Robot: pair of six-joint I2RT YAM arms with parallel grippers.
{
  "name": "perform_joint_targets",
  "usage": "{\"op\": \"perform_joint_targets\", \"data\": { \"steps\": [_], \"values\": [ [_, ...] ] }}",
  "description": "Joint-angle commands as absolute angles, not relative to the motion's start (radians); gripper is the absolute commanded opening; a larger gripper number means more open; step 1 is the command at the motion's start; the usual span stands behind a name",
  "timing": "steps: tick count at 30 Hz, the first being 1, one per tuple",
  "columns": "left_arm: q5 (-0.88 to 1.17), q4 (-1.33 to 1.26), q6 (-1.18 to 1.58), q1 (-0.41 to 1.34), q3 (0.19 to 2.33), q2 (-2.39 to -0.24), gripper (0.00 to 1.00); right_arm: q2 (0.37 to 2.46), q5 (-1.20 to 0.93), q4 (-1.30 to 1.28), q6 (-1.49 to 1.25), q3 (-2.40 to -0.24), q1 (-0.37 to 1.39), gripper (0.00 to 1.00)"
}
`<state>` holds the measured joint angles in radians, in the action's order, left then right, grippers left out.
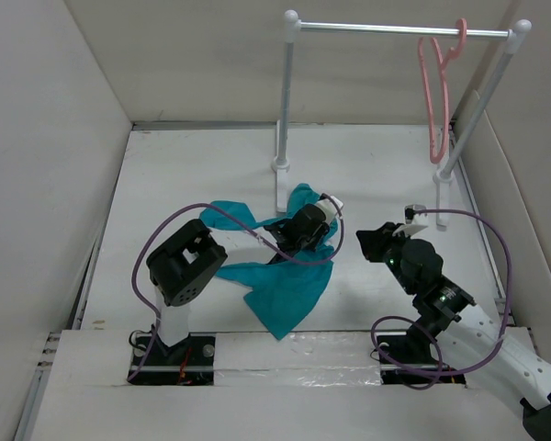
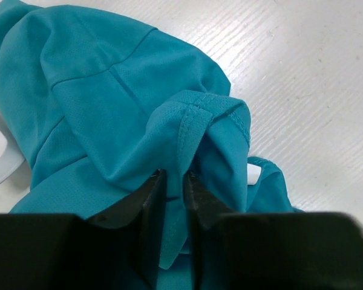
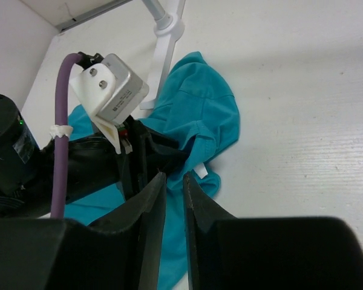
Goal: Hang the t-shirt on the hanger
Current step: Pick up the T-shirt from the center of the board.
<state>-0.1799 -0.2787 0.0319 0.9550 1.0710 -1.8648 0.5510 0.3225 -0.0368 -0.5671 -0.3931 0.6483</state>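
Black left gripper [image 2: 174,194] fingers are nearly closed, pinching a hemmed fold of the small teal-blue cloth t-shirt [image 2: 109,109], which is crumpled on the white table [image 1: 202,175]. Right gripper [image 3: 174,193] is close by, jaws narrow, holding nothing. Thin salmon-pink plastic hanger [image 1: 436,152] hangs on the silver metal rail [image 1: 376,28], far right.

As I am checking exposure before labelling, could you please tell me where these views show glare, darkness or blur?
Top external: even light, glare on the shiny tape by the arm bases. Left wrist: t-shirt sharp, table very bright. Right wrist: t-shirt crisp, right gripper underexposed, nearly black.
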Motion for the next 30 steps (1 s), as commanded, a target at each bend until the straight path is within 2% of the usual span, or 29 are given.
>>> {"op": "perform_joint_targets", "data": {
  "steps": [1,2,4,8,10,11,12,14,15,19,25,28,29,30],
  "values": [
    [-0.236,-0.307,0.008,0.962,1.092,-1.836,0.15,0.561,0.295,0.037,-0.554,-0.393,0.644,0.15],
    [-0.244,-0.313,0.008,0.962,1.086,-1.829,0.09,0.572,0.285,0.052,-0.552,-0.378,0.644,0.00],
    [-0.262,-0.342,0.018,0.962,1.059,-1.793,0.00,0.597,0.244,0.101,-0.549,-0.365,0.644,0.00],
    [-0.264,-0.362,0.078,0.962,1.037,-1.721,0.00,0.751,0.183,0.228,-0.563,-0.331,0.644,0.02],
    [-0.256,-0.371,0.100,0.950,1.022,-1.681,0.00,0.819,0.181,0.268,-0.569,-0.333,0.644,0.18],
    [-0.253,-0.376,0.109,0.950,1.013,-1.669,0.00,0.850,0.186,0.281,-0.569,-0.337,0.644,0.41],
    [-0.252,-0.382,0.126,0.939,1.003,-1.645,0.00,0.909,0.195,0.322,-0.580,-0.341,0.644,0.53],
    [-0.229,-0.405,0.138,0.930,0.971,-1.625,0.00,0.974,0.196,0.391,-0.581,-0.341,0.644,0.71],
    [-0.219,-0.410,0.149,0.920,0.963,-1.611,0.00,1.009,0.192,0.432,-0.577,-0.347,0.644,0.73],
    [-0.196,-0.420,0.170,0.910,0.925,-1.586,0.00,1.223,0.160,0.546,-0.560,-0.393,0.644,0.69],
    [-0.178,-0.414,0.179,0.900,0.910,-1.546,0.00,1.367,0.196,0.655,-0.526,-0.459,0.653,0.66],
    [-0.176,-0.423,0.187,0.900,0.899,-1.514,0.00,1.394,0.218,0.631,-0.499,-0.508,0.653,0.54],
    [-0.176,-0.422,0.187,0.900,0.899,-1.508,0.00,1.397,0.219,0.626,-0.496,-0.518,0.663,0.46],
    [-0.176,-0.420,0.184,0.900,0.902,-1.502,0.00,1.402,0.207,0.629,-0.476,-0.538,0.663,0.43]
  ]
}}
